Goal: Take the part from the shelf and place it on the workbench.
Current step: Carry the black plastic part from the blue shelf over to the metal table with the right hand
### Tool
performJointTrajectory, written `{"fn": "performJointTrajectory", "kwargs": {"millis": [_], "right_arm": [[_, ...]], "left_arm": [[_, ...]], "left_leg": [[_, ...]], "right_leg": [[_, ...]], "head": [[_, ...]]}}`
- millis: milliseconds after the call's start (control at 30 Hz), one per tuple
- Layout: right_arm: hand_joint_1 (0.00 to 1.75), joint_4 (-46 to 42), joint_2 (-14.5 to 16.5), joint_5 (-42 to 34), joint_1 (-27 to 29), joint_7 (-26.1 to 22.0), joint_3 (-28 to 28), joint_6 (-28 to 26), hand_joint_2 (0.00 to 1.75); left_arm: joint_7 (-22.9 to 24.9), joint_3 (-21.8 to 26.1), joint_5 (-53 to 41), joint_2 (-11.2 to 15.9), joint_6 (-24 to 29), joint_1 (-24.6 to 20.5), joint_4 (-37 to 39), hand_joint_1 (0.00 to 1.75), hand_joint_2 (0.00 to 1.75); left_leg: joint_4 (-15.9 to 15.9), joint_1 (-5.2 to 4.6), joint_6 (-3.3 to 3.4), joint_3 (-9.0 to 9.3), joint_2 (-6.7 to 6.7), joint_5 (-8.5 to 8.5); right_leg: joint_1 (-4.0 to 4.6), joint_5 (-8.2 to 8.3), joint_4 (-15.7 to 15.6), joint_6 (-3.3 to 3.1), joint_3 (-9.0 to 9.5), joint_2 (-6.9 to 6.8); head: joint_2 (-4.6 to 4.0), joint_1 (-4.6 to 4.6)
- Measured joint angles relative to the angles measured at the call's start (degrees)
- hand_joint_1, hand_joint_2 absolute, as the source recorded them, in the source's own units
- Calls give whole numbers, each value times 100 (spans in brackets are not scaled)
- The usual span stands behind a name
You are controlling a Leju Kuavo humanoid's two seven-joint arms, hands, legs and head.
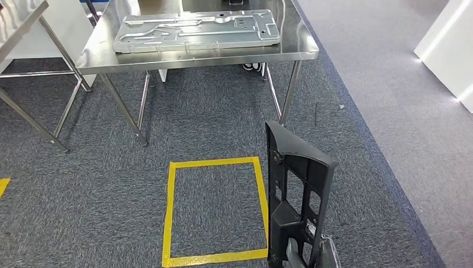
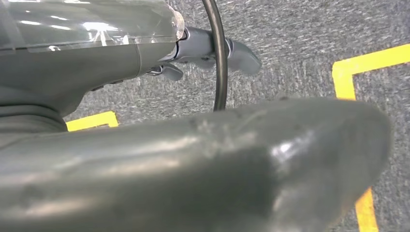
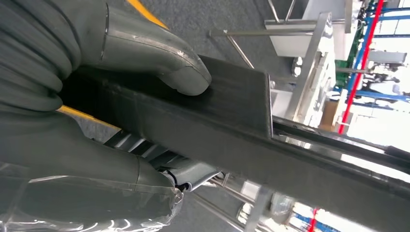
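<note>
The part (image 1: 295, 190) is a black plastic frame with rectangular openings, standing upright low in the head view, right of centre. My right hand (image 1: 312, 254) grips its lower end; in the right wrist view the thumb (image 3: 159, 53) presses on the part's (image 3: 251, 125) flat edge and the fingers wrap beneath it. The steel workbench (image 1: 195, 58) stands ahead across the carpet, with a stamped silver metal panel (image 1: 195, 30) lying on its top. My left hand (image 2: 193, 159) hangs over the carpet holding nothing, its thumb large in the foreground and its fingers (image 2: 232, 53) apart from it.
A yellow taped square (image 1: 170, 212) marks the grey carpet between me and the workbench. A second steel table (image 1: 22, 22) stands at the far left. A white block (image 1: 446, 44) sits at the right edge beyond a lighter strip of floor.
</note>
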Motion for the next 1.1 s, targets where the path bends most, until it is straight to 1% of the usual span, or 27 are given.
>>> {"fn": "performJointTrajectory", "kwargs": {"millis": [67,133,167,200,267,300,333,367,433,467,500,567,600,633,667,700,733,800,833,867,900,933,967,1000,1033,1067,1100], "right_arm": [[175,51,-22,-48,-12,28,56,-27,175],[175,87,-55,22,-16,93,104,-82,175],[175,101,-77,60,-27,122,129,-111,175],[175,116,-97,74,-43,143,154,-137,175],[175,153,-137,58,-72,167,201,-194,175],[175,174,-151,42,-78,179,214,-219,175],[175,193,-163,32,-78,188,225,-236,175],[175,210,-174,27,-77,196,235,-245,175],[175,231,-193,25,-77,204,252,-248,175],[175,240,-200,25,-80,206,259,-249,175],[175,247,-204,24,-83,206,268,-252,175],[175,260,-210,22,-79,211,288,-267,175],[175,264,-216,22,-76,219,299,-279,175],[175,267,-223,22,-74,232,313,-295,175],[175,270,-231,22,-78,250,329,-309,175],[175,274,-236,22,-83,268,347,-322,175],[175,278,-239,23,-85,284,364,-335,175],[175,297,-246,29,-89,317,389,-367,175],[175,309,-250,53,-89,351,400,-393,175],[175,322,-258,110,-90,412,416,-424,175],[175,334,-271,202,-91,500,442,-461,175],[175,344,-287,310,-91,596,475,-493,175],[175,353,-305,401,-93,681,511,-519,175],[175,362,-321,445,-97,739,543,-538,175],[175,369,-335,422,-103,767,574,-545,175],[175,375,-348,362,-110,774,602,-548,175],[175,377,-362,288,-119,772,623,-553,175]], "left_arm": [[26,14,-20,12,-20,19,-2,0,0],[43,25,-37,15,-50,34,-4,0,0],[48,28,-43,19,-67,27,-5,0,0],[50,29,-44,21,-79,17,-6,0,0],[53,30,-45,32,-92,8,-8,0,0],[56,30,-45,33,-97,13,-8,0,0],[60,31,-45,33,-101,21,-8,0,0],[63,31,-45,32,-103,30,-8,0,0],[67,32,-45,31,-104,39,-8,0,0],[67,32,-45,32,-103,35,-8,0,0],[67,32,-45,34,-101,25,-9,0,0],[67,32,-45,39,-96,10,-10,0,0],[68,32,-45,40,-93,8,-10,0,0],[68,32,-45,43,-92,11,-10,0,0],[69,32,-45,45,-91,10,-9,0,0],[70,32,-45,46,-90,4,-9,0,0],[74,32,-46,48,-89,-1,-8,0,0],[83,32,-47,52,-89,1,-8,0,0],[91,32,-47,58,-88,13,-8,0,0],[97,32,-47,65,-87,27,-8,0,0],[102,32,-47,72,-85,36,-8,0,0],[105,32,-47,76,-82,39,-8,0,0],[107,32,-47,86,-81,31,-8,0,0],[109,32,-47,91,-79,18,-8,0,0],[111,32,-47,96,-79,10,-9,0,0],[114,32,-47,100,-78,14,-9,0,0],[115,33,-47,97,-78,31,-9,0,0]], "left_leg": [[-134,-24,51,51,-27,-2],[-264,16,76,206,-58,85],[-325,40,82,289,-69,94],[-370,61,84,348,-77,106],[-402,81,87,384,-90,86],[-402,89,80,393,-97,65],[-400,101,62,416,-103,35],[-398,118,35,455,-110,0],[-395,159,-41,560,-121,-87],[-387,171,-84,605,-124,-131],[-384,174,-130,624,-126,-172],[-356,159,-212,665,-127,-206],[-340,159,-246,684,-126,-215],[-283,165,-271,707,-119,-236],[-152,173,-290,663,-107,-284],[67,181,-305,553,-94,-378],[395,184,-315,365,-81,-516],[1085,183,-318,-98,-73,-781],[1267,179,-303,-261,-72,-815],[1248,167,-277,-327,-69,-721],[1028,148,-232,-299,-53,-511],[668,113,-165,-202,8,-236],[342,64,-95,-104,105,-43],[84,16,-43,-30,184,24],[-61,-23,-5,17,242,49],[-107,-46,13,32,253,10],[-159,-45,27,62,215,17]], "right_leg": [[-19,6,38,61,40,-5],[-12,12,136,130,75,-20],[-14,-42,264,167,19,-23],[-24,-148,487,202,-119,-25],[-86,-437,1116,275,-566,-23],[-121,-526,1359,308,-776,-24],[-155,-505,1445,343,-911,-26],[-187,-365,1346,376,-945,-27],[-244,164,667,430,-744,-27],[-249,300,338,433,-628,-27],[-246,376,111,405,-547,-29],[-220,332,13,301,-512,-30],[-221,359,13,243,-482,-30],[-225,363,1,196,-438,-33],[-225,340,-8,151,-388,-39],[-224,320,-16,113,-341,-45],[-216,292,-23,83,-313,-53],[-184,233,-23,46,-271,-59],[-166,198,-22,33,-237,-69],[-147,159,-22,23,-189,-82],[-127,114,-23,18,-127,-107],[-111,66,-26,15,-61,-142],[-92,21,-31,25,-1,-172],[-83,-17,-37,48,37,-203],[-80,-45,-48,77,63,-237],[-76,-54,-44,113,91,-261],[-78,-53,-42,148,124,-286]], "head": [[0,1],[0,1],[0,1],[0,2],[0,2],[0,2],[0,2],[0,2],[0,2],[0,3],[0,2],[0,0],[0,-2],[0,-1],[0,-2],[0,-2],[0,-2],[0,-3],[0,-4],[0,-4],[0,-3],[0,-3],[0,-2],[0,-3],[0,-3],[0,-3],[0,-4]]}}
